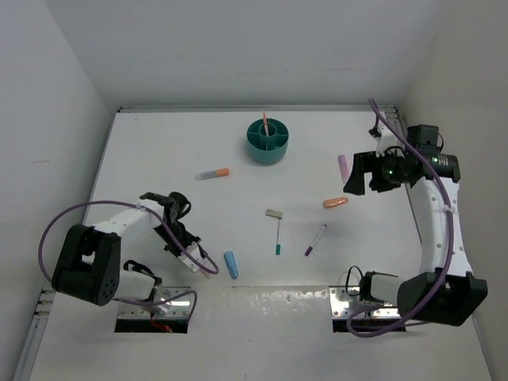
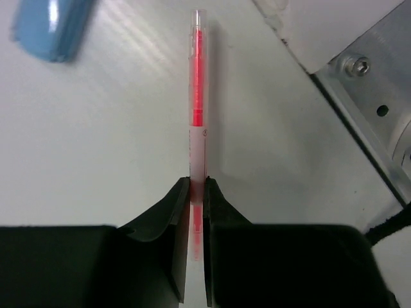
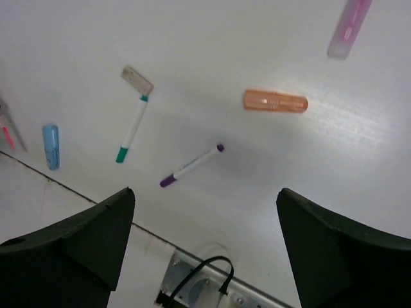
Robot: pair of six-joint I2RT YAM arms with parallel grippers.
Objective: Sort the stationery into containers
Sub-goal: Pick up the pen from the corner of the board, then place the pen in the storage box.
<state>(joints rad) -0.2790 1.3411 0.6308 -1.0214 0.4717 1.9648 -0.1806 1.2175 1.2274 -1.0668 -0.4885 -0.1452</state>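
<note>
My left gripper (image 1: pixel 193 255) is shut on a thin red pen (image 2: pixel 198 96) low over the table; the pen sticks out past the fingertips (image 2: pixel 182 192). A blue cylinder (image 1: pixel 231 263) lies just right of it and shows in the left wrist view (image 2: pixel 54 29). My right gripper (image 1: pixel 359 176) is open and empty, high above the table (image 3: pixel 205 192). Below it lie an orange cylinder (image 3: pixel 275 101), a purple-ended pen (image 3: pixel 191 165), a teal-ended pen (image 3: pixel 131 128), a grey block (image 3: pixel 137 79) and a lilac cylinder (image 3: pixel 349 29). The teal cup (image 1: pixel 267 151) at the back holds one upright pen (image 1: pixel 265 121).
A white pen with an orange end (image 1: pixel 213 173) lies left of the cup. Metal base plates (image 1: pixel 349 302) and cables sit at the near edge, one plate close to the left gripper (image 2: pixel 372 83). White walls enclose the table at the left, back and right.
</note>
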